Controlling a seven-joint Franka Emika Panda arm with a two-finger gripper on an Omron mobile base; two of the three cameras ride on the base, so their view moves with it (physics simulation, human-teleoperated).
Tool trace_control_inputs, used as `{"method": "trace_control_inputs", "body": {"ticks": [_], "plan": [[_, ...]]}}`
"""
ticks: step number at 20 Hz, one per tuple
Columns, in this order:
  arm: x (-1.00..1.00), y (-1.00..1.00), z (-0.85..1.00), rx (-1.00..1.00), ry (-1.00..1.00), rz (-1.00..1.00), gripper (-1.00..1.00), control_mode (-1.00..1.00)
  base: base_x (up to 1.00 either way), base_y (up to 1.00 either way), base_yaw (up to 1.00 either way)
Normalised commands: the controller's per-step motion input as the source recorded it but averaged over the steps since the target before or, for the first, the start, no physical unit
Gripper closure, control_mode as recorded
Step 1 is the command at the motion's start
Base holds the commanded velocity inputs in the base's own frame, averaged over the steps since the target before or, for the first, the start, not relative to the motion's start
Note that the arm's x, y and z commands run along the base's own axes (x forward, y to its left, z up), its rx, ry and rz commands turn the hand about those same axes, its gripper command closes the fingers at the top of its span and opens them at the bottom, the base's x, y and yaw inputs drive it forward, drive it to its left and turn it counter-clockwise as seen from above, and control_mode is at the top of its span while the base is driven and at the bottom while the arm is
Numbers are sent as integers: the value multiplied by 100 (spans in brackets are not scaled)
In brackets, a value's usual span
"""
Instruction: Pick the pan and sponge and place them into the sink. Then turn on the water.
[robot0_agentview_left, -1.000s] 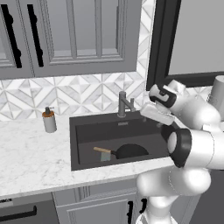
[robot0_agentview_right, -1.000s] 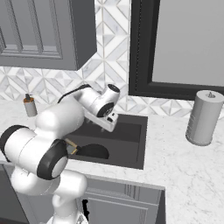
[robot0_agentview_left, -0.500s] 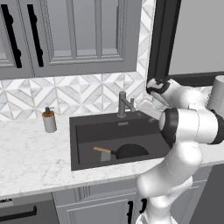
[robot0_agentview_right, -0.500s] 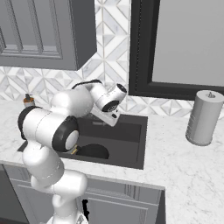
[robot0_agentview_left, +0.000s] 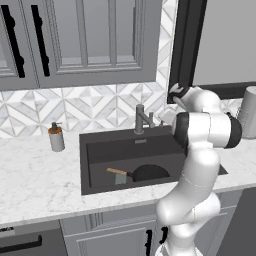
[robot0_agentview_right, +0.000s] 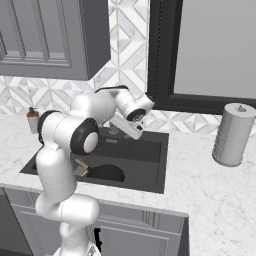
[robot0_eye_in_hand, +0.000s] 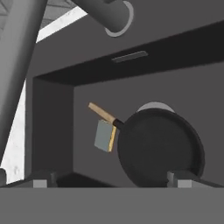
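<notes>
— Since you're the one holding it, where is your gripper and how does it stand?

— My gripper (robot0_eye_in_hand: 112, 183) sits at the bottom of the hand view, jaws spread wide with nothing between them; one fingertip (robot0_eye_in_hand: 40, 183) shows at lower left and the other at lower right. In the left base view my hand is right of centre, close by the faucet (robot0_agentview_left: 141, 120). In the right base view it is near the middle of the frame, above the back edge of the sink (robot0_agentview_right: 150, 159).

— What lies just beyond it?

— At the top of the hand view the faucet's stem shows at the upper middle, and its thick spout runs down the left side of the frame. Below that is the dark basin.

— And the pan and sponge?

— Both are inside the sink. The pan (robot0_eye_in_hand: 159, 148) lies flat on the basin floor, lower right of centre in the hand view, partly covering the round drain (robot0_eye_in_hand: 154, 106) just above it. Its wooden handle points to the upper left. The sponge (robot0_eye_in_hand: 105, 136) is left of the pan, touching the handle and tilted on edge, grey face showing with a yellow strip along its right side.

— Anything else on the counter?

— A soap dispenser (robot0_agentview_left: 56, 138) stands at the left of the left base view, and a paper towel roll (robot0_agentview_right: 232, 134) at the right of the right base view.
</notes>
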Motion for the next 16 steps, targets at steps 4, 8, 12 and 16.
{"method": "trace_control_inputs", "body": {"ticks": [4,8,12,16], "plan": [[19,0,-26,-3,-1,0,-100,-100,0,0,0],[38,0,-30,1,-13,0,-100,-100,0,0,0],[26,0,-20,3,-24,0,-100,-100,0,0,0],[20,1,-16,0,-21,0,-100,-100,0,0,0]]}}
